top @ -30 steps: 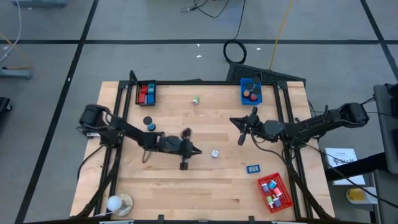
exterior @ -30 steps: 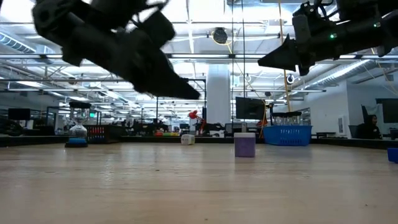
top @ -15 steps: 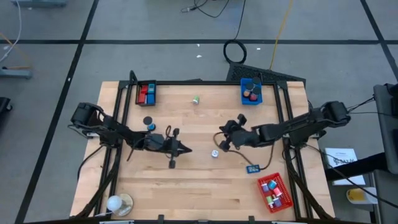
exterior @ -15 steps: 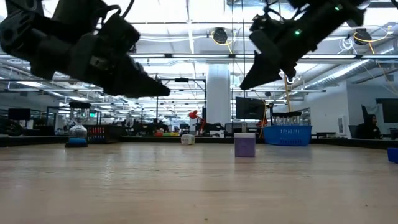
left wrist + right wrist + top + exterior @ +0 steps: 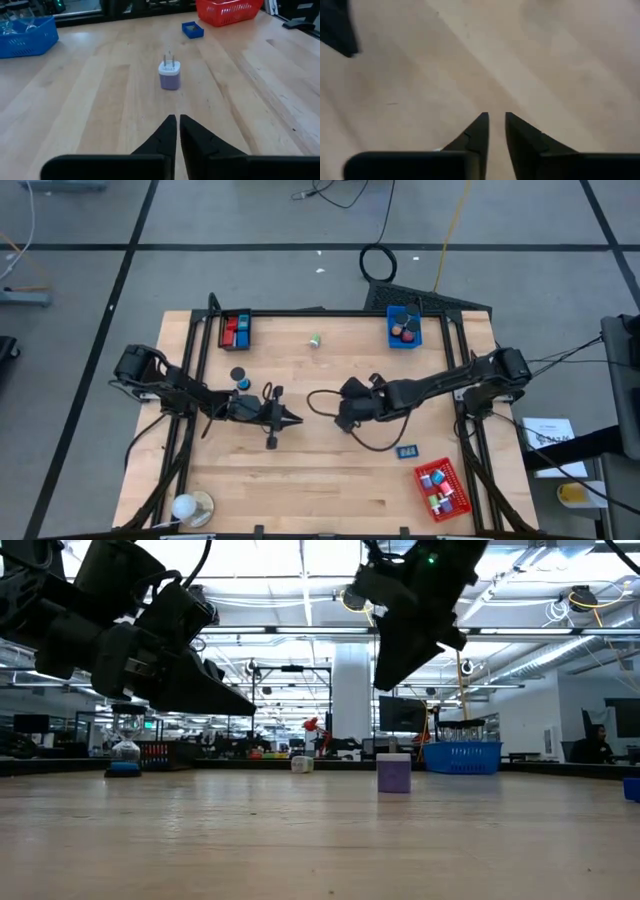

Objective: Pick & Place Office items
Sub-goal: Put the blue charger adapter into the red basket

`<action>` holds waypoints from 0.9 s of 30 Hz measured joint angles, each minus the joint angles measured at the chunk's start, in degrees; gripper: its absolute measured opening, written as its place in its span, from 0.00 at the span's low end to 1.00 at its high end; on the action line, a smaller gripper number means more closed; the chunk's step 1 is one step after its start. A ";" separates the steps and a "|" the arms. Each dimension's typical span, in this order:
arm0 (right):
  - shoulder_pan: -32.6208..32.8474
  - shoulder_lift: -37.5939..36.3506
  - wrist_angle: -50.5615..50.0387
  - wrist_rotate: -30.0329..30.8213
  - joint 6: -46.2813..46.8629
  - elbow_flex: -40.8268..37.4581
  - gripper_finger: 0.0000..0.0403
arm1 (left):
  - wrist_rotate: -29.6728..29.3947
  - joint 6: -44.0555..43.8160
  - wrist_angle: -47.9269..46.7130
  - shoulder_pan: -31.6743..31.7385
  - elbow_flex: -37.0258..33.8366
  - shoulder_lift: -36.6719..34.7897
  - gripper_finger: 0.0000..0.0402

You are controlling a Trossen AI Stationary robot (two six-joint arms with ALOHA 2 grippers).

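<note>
Counter (image 5: pixel 300 480): pale wood planks inside a dark metal frame, standing on a grey floor (image 5: pixel 250 220) crossed by dark lines.

Left hand (image 5: pixel 295 419): hovering over the counter's middle-left, its fingers (image 5: pixel 167 131) pinched together, gripping nothing.

Right hand (image 5: pixel 345 418): hanging over the counter's centre, fingers (image 5: pixel 479 129) nearly closed with a thin gap, nothing between them; the bare wood is lying well below it.

Office items: a small white and purple plug block (image 5: pixel 169 76) is standing upright on the counter, prongs up, ahead of the left hand and, seemingly, beneath the right one. A flat blue piece (image 5: pixel 407 451) is lying near the red tray (image 5: pixel 441 489), which is holding several items. A blue tray (image 5: pixel 404 328) and a black tray (image 5: pixel 236 330) are sitting at the far edge, a small green piece (image 5: pixel 315 340) between them.

Room: an open hall with ceiling lights (image 5: pixel 290 560), a white pillar (image 5: pixel 352 700) and distant benches is showing behind the counter.
</note>
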 joint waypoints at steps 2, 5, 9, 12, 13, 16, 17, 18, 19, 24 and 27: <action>0.02 0.15 -0.53 -1.73 1.13 1.08 0.19 | -0.02 -0.03 0.01 0.00 0.01 0.00 0.09; 0.00 -0.08 0.42 -3.28 2.16 1.39 0.28 | -0.06 0.12 -0.16 0.00 0.03 0.00 0.09; 0.15 -0.57 0.25 -2.98 4.78 1.36 0.41 | -0.07 1.59 -0.20 0.00 0.03 0.00 0.06; 0.15 -0.07 1.31 -1.81 4.85 1.39 0.50 | -0.07 1.99 -0.19 0.00 0.03 0.00 0.04; 0.15 0.48 2.12 -1.87 4.81 1.37 0.53 | -0.07 1.99 -0.21 0.00 0.03 0.00 0.03; 0.30 1.75 5.53 -2.14 2.85 1.37 0.61 | -0.07 1.99 -0.21 0.00 0.03 0.00 0.01; 0.45 2.16 6.75 -2.78 1.67 1.37 0.63 | -0.07 1.99 -0.21 0.00 0.03 0.00 0.01; 0.67 2.64 8.11 -4.03 0.69 1.38 0.64 | -0.07 1.99 -0.21 0.00 0.03 0.00 0.01; 1.00 3.27 9.10 -5.36 0.23 1.39 0.66 | -0.07 1.99 -0.19 0.00 0.03 0.00 0.02; 4.10 6.09 8.78 -7.95 0.20 1.28 0.70 | -0.07 1.99 -0.19 0.00 0.03 0.02 0.08; 5.87 6.83 6.76 -7.75 -1.03 1.28 0.71 | -0.07 1.94 -0.19 0.00 0.03 0.02 0.09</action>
